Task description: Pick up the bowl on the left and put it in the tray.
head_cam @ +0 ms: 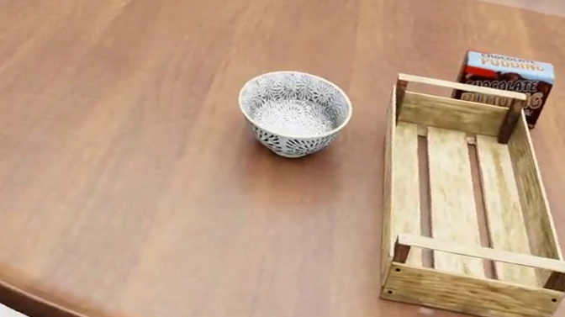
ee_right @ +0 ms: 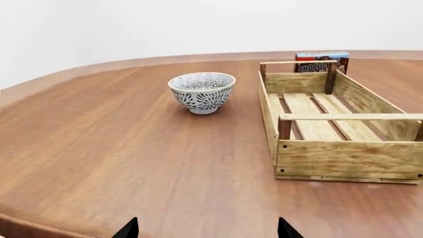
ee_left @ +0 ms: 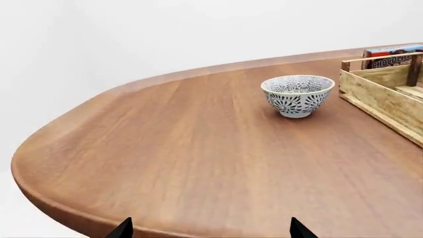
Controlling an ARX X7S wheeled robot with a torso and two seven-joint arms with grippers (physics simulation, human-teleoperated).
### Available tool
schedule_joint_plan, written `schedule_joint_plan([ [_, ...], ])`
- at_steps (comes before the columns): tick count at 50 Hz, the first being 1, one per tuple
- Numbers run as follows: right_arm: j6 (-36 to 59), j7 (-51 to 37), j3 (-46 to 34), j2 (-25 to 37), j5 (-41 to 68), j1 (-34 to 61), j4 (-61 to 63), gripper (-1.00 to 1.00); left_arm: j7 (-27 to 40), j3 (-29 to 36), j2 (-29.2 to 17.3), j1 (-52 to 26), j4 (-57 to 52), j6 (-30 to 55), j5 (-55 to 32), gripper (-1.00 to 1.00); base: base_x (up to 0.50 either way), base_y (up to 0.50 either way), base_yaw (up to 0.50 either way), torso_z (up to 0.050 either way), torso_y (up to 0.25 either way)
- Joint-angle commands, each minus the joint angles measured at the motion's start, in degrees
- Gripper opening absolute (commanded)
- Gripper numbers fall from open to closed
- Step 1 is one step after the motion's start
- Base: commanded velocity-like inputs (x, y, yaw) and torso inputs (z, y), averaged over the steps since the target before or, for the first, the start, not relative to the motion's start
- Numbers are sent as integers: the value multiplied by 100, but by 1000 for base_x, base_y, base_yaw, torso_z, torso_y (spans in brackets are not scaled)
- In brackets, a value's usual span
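The bowl (head_cam: 293,113), white with a dense grey-black floral pattern, stands upright on the wooden table, left of the tray (head_cam: 471,294). The tray is a long light-wood crate with a slatted bottom and nothing in it. A gap of bare table separates the two. In the left wrist view the bowl (ee_left: 297,95) is well ahead of my left gripper (ee_left: 211,230), which is open and empty over the table's near edge. In the right wrist view my right gripper (ee_right: 207,229) is also open and empty, with the bowl (ee_right: 202,92) and tray (ee_right: 347,158) far in front of it.
A chocolate pudding box (head_cam: 505,79) stands upright just behind the tray's far end. The brown oval table (head_cam: 86,178) curves away at the left and near edges. Beyond it is plain white background.
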State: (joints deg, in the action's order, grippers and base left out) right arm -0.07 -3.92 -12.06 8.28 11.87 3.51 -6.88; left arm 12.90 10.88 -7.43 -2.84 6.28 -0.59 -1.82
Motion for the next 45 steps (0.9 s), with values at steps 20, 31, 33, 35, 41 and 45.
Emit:
schedule_joint_plan([
  [20, -196, -76, 37, 11, 46, -114, 182, 100, -150, 40, -17, 69, 28, -371, -211, 100, 406, 0, 0, 0, 0],
  [31, -187, -93, -6, 41, 96, -68, 138, 100, -113, 101, -57, 46, 11, -347, -241, 100, 500, 0, 0, 0, 0],
  [33, -187, -101, -19, 49, 95, -74, 155, 100, -105, 109, -67, 51, -19, -331, -250, 100, 500, 0, 0, 0, 0],
  [35, -132, -118, -25, 65, 115, -87, 231, 100, -98, 116, -72, 49, -16, -336, -258, 100, 500, 0, 0, 0, 0],
  [41, -232, -111, -51, 68, 118, -73, 123, 100, -76, 141, -88, 45, -3, -346, -278, 100, 500, 0, 0, 0, 0],
  [45, -236, -114, -64, 81, 140, -76, 124, 100, -41, 161, -101, 50, 8, -386, -258, 100, 500, 0, 0, 0, 0],
])
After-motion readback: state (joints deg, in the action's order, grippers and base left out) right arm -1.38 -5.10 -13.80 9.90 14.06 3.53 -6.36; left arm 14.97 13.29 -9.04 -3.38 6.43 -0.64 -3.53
